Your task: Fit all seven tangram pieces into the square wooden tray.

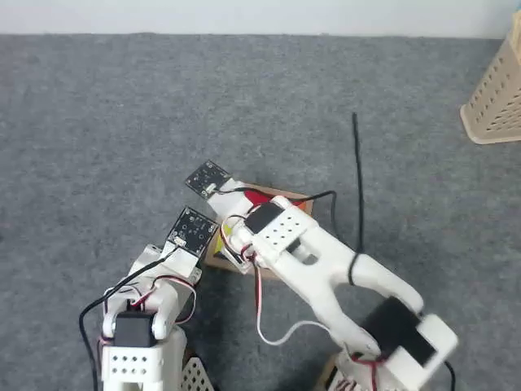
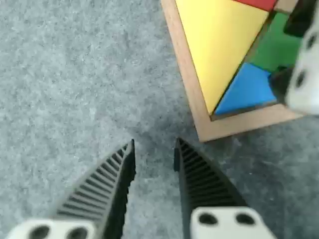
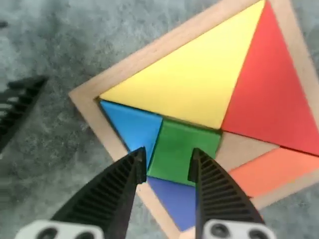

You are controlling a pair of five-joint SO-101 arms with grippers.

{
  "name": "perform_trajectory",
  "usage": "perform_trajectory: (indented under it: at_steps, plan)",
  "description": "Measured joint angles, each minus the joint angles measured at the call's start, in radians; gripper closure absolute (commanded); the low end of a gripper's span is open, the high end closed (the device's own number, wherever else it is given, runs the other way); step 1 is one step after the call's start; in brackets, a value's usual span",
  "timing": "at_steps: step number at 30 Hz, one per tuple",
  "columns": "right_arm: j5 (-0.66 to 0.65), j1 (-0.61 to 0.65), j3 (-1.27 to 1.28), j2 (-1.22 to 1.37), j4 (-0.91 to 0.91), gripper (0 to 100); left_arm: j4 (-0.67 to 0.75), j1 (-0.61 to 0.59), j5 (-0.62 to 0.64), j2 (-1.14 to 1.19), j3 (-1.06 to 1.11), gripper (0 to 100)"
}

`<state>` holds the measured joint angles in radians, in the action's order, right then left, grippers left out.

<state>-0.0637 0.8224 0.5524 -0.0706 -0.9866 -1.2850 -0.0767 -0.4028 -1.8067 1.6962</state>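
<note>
The grey, carpet-like table (image 1: pixel 122 122) carried everything, and the square wooden tray (image 2: pixel 189 74) lay on it in front of the two arms, half hidden under the right arm in the high view. Inside the tray, the big yellow triangle (image 3: pixel 194 79) and the big red triangle (image 3: pixel 269 89) sat edge to edge and filled about half of it. The orange piece (image 3: pixel 269 172) lay along one side below the red. The green square (image 3: pixel 182 149) was near the middle, the light blue triangle (image 3: pixel 132 124) was tucked into a corner beside it, and a darker blue piece (image 3: pixel 177 199) touched the green on its other side. Between green, red and orange I could see a small patch (image 3: pixel 244 147) that looked like bare wood.

The right end effector (image 3: pixel 167 154) hung just above the green square, jaws apart and gripping nothing. The left end effector (image 2: pixel 154 144) was likewise released and empty, over the table just beside the tray's corner.

To my eye the work was nearly finished, with that one patch left to fill. Done well, the right arm would lift straight up so its fingertips did not snag the green or blue edges. The left arm should keep off the rim, since a nudge there could shift the tray and unseat the pieces.
</note>
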Motion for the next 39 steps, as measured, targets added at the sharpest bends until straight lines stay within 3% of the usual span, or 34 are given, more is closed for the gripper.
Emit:
perform_trajectory:
  at_steps: [9,13,18,31,39]
  plan:
    - [0.0,-0.206,0.037,-0.298,-0.115,87.9,0.0,0.0,0.0,0.0,0.0,88]
    - [0.0,-0.279,0.178,-0.44,-0.101,99.8,0.0,0.0,0.0,0.0,0.0,88]
    - [-0.005,-0.39,0.404,-0.643,-0.078,97.8,0.0,0.0,0.0,0.0,0.0,88]
    - [-0.298,-0.807,0.937,-1.241,-0.094,97.9,0.0,0.0,0.0,0.0,0.0,88]
    - [-0.381,-0.91,1.119,-1.634,-0.203,97.8,0.0,0.0,0.0,0.0,0.0,88]
